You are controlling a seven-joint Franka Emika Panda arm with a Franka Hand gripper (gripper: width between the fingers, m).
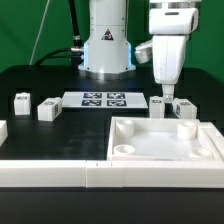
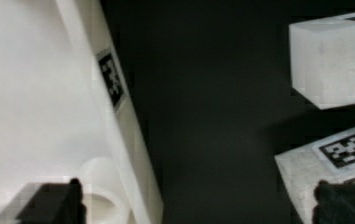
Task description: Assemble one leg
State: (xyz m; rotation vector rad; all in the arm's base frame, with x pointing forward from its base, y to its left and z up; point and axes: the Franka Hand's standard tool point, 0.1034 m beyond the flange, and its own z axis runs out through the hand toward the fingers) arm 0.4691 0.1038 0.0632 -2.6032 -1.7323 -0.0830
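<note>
My gripper (image 1: 168, 96) hangs low over the table at the exterior view's right, just behind the big white tray-like piece (image 1: 165, 150). It is open and holds nothing. Two legs lie right beside it: one (image 1: 157, 104) on its left, one (image 1: 185, 109) on its right. In the wrist view the gripper (image 2: 195, 205) straddles black table, with one finger (image 2: 49, 205) over the tray-like piece's wall (image 2: 49, 100) and the other finger (image 2: 344, 200) by a tagged leg (image 2: 316, 150). A second leg (image 2: 337, 60) lies beyond it.
The marker board (image 1: 103, 99) lies at the middle back. Two more white legs (image 1: 20, 100) (image 1: 47, 110) sit at the exterior view's left. A white wall (image 1: 50, 172) runs along the front. The robot base (image 1: 105, 45) stands behind.
</note>
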